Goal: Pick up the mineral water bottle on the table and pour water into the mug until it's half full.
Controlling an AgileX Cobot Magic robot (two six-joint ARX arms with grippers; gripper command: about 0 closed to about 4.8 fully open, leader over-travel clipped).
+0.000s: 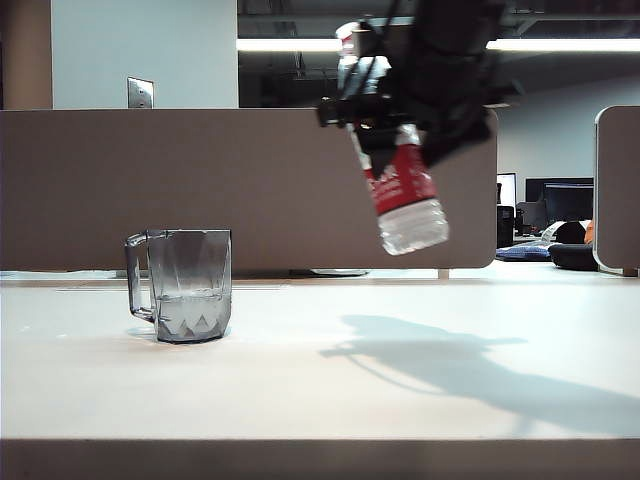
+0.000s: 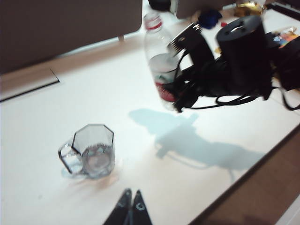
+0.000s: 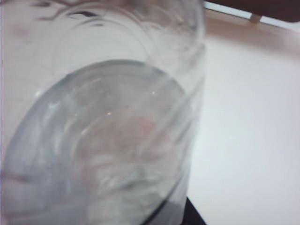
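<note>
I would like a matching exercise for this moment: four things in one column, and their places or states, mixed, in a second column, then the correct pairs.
Things:
1. mineral water bottle
2. mug
3. left gripper
4. right gripper

States:
A. stands on the table, some water inside
B. shut, holding nothing, high above the table
C. tilted, held above the table
D. closed around the bottle

Pairs: 1-C, 2-A, 3-B, 4-D
</note>
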